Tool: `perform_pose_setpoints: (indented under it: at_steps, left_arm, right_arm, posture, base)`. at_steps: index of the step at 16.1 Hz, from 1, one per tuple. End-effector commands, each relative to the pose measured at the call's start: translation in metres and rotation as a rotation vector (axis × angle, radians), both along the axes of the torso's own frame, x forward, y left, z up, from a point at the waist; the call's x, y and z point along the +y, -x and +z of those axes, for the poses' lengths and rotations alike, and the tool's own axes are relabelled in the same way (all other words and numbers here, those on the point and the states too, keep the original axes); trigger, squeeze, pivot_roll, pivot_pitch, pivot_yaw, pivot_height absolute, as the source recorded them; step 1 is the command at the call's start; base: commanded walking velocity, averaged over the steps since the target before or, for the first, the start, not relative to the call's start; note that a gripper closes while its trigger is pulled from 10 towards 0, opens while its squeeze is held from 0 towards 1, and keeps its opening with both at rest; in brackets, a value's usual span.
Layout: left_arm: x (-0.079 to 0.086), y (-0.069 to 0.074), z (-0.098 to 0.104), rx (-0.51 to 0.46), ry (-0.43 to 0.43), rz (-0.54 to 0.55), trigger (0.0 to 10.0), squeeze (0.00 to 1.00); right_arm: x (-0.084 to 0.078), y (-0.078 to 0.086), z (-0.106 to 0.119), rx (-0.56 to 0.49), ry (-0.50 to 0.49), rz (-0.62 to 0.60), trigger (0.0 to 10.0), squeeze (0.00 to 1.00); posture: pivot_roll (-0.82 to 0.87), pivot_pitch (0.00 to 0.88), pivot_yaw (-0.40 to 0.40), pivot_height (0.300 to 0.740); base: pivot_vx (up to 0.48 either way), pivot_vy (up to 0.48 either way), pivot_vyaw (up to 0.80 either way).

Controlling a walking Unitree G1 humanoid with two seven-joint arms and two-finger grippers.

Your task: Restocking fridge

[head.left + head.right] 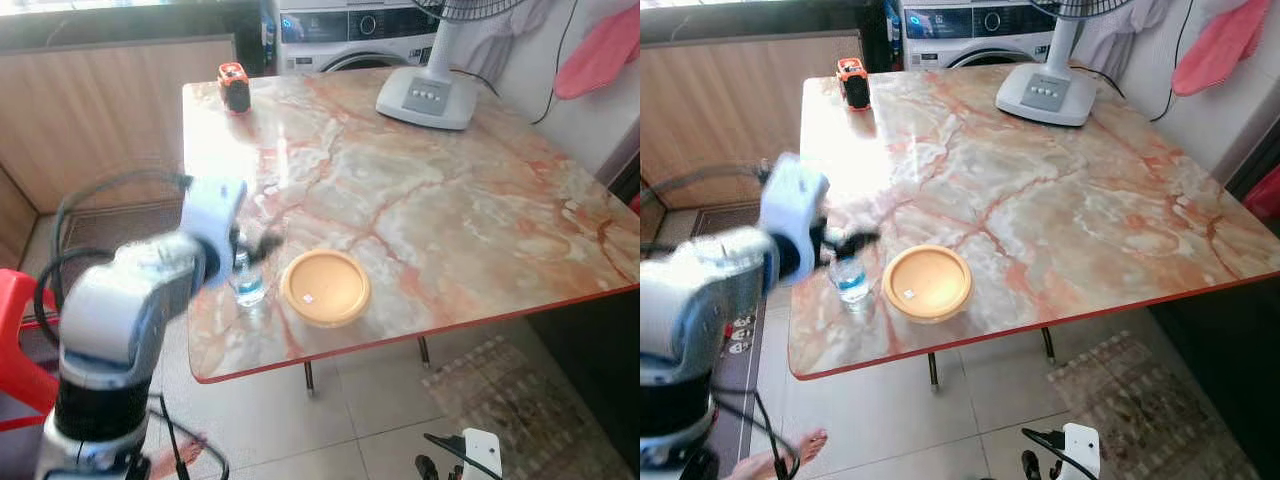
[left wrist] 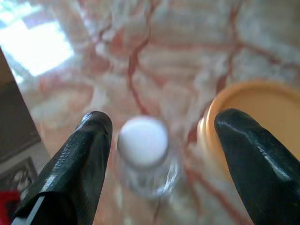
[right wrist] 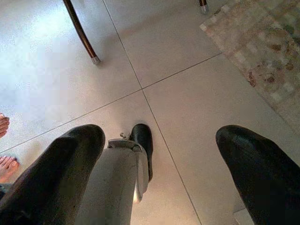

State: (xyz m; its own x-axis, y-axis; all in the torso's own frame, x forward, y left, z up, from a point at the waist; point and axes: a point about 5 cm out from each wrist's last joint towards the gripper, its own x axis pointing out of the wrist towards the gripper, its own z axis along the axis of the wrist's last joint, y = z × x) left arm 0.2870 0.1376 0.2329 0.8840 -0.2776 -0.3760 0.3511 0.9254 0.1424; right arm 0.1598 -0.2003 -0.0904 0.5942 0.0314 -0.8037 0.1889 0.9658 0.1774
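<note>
1. A marbled pink-and-cream surface [image 1: 430, 200] fills the middle of a tiled room, with a washing machine [image 1: 350, 35] behind it, a fan base [image 1: 425, 97] at its far side and a small orange-and-black gadget [image 1: 233, 86] near the far left corner.
2. The task's thing here is a small clear water bottle [image 1: 850, 278] with a white cap, standing upright near the front left edge, just beside a round orange lid [image 1: 325, 287].
3. The left claw [image 2: 161, 136] is spread wide and straddles the bottle: in the left wrist view the cap sits between the two black fingers [image 2: 77, 164], closer to one of them, with the orange lid next to the other.
4. The bottle's long axis is vertical and the claw reaches it from the side, so a plain closing should take it.
5. The right claw [image 3: 159, 154] hangs idle over the floor, also spread wide; the left arm is clearly the nearer.
</note>
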Motion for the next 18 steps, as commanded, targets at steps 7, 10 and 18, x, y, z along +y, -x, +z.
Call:
perform_pose_setpoints:
  at_steps: [7,10,18]
  left_arm:
    - [0.005,-0.002,-0.003,-0.004,-0.037,0.041,10.0,0.00]
    - [0.006,-0.003,-0.006,-0.003,-0.031,0.061,10.0,0.00]
    - [0.007,-0.006,-0.009,-0.013,-0.020,0.087,1.1,0.00]
  right_arm:
    - [-0.002,0.003,-0.001,0.017,0.000,0.000,10.0,0.00]
    - [-0.001,0.003,-0.001,0.019,0.002,0.011,10.0,0.00]
    - [-0.001,0.003,-0.001,0.019,-0.001,0.015,10.0,0.00]
  posture:
    - [-0.07,0.090,-0.066,0.740]
    - [-0.08,0.090,-0.067,0.740]
    - [-0.08,0.093,-0.074,0.740]
  base:
    - [0.000,0.000,0.00]
    - [0.000,0.000,0.00]
    - [0.000,0.000,0.00]
